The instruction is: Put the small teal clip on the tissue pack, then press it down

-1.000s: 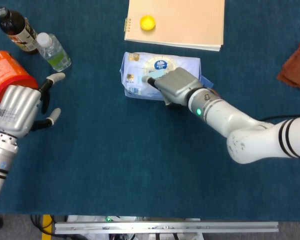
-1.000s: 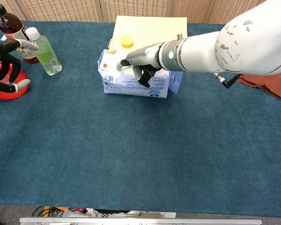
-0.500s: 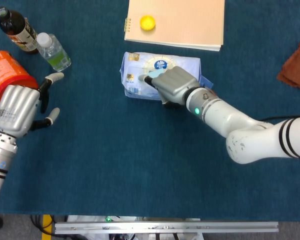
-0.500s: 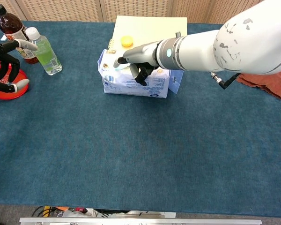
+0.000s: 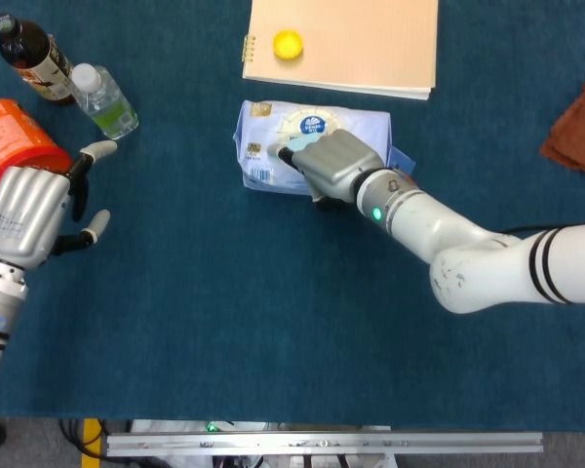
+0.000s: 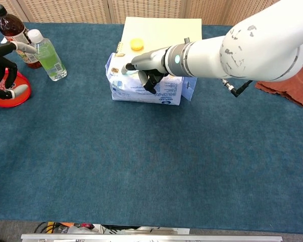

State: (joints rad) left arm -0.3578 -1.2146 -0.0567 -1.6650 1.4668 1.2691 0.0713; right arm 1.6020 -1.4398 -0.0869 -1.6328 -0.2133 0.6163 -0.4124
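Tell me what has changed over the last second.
The right hand has crept a little toward the far left corner of the tissue pack and still rests on top of it, a fingertip over something pale teal, probably the clip. The left hand has drifted slightly outward, still open and holding nothing. Tissue pack, notebook, yellow cap, both bottles and the orange can stayed put.

Right hand: arm extended, one finger pointing forward, the others curled under. Left hand: fingers spread apart, holding nothing.
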